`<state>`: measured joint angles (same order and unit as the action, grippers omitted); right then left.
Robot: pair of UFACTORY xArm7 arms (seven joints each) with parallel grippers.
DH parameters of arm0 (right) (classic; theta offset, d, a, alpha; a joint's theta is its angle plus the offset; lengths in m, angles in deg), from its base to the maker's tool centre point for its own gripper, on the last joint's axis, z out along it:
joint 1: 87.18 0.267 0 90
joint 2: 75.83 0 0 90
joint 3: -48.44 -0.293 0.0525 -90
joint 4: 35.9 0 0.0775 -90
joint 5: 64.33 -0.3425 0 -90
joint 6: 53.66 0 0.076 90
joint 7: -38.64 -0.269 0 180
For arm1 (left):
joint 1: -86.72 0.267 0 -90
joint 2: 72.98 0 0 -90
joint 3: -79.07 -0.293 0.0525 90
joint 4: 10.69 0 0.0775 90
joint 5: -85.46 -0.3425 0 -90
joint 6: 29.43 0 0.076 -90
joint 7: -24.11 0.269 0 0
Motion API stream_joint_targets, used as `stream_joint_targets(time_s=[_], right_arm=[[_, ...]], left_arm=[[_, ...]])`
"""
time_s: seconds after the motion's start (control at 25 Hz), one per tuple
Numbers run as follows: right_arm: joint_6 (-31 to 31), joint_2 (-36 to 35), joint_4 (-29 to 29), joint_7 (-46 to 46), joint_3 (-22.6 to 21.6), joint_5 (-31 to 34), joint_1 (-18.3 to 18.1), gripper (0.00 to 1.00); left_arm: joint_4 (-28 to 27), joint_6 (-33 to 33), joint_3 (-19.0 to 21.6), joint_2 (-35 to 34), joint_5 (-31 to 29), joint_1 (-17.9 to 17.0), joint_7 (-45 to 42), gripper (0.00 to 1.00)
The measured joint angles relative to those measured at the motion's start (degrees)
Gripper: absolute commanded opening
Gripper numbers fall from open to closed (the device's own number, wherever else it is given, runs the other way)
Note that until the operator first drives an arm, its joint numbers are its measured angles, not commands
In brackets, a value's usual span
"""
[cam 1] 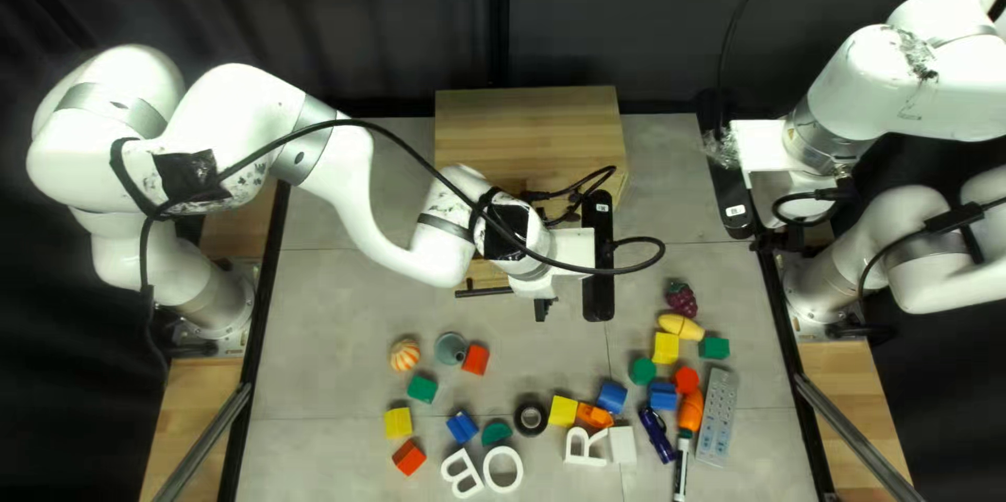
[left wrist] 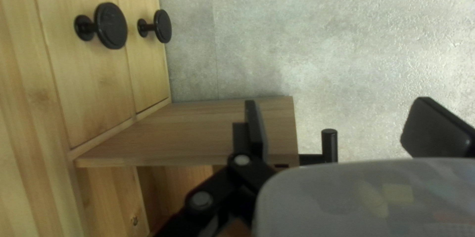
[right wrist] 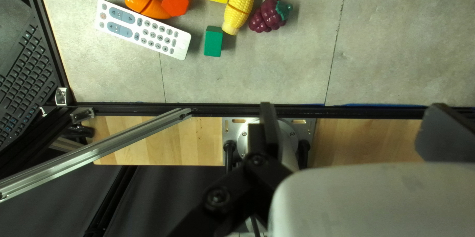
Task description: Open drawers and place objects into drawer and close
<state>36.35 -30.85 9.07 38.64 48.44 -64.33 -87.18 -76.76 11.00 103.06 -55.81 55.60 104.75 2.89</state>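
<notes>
Currently, the job appears to be at an early stage: opening is achieved on one drawer, loading and closing are outstanding. At the left of the top left view, the striped ball (cam 1: 405,355), the grey cup (cam 1: 451,348) and the left group of blocks lie loose on the counter (cam 1: 335,313). Next, the drawer (cam 1: 488,274) stands pulled out of the cabinet (cam 1: 529,135); whether it contains anything cannot be told. The two knobbed fronts (left wrist: 91,64) appear closed. The left tool (left wrist: 336,123) has its fingers apart, with the bar handle (left wrist: 330,145) ahead, between their lines, ungripped. Further right, the toy corn (cam 1: 681,327), the toy grapes (cam 1: 681,300) and the remote (cam 1: 718,416) await selection. The right tool (right wrist: 351,128) is spread and empty. Remaining, by judgement: load objects, then push the drawer shut.
</notes>
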Motion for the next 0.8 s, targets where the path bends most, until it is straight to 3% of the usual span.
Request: stream_joint_targets(time_s=[0.8], right_arm=[[0.0, 0.0, 0.0, 0.0, 0.0, 0.0, 0.0, 1.0]], left_arm=[[-1.6, 3.8, 1.0, -2.4, 0.6, -0.7, 1.2, 1.0]])
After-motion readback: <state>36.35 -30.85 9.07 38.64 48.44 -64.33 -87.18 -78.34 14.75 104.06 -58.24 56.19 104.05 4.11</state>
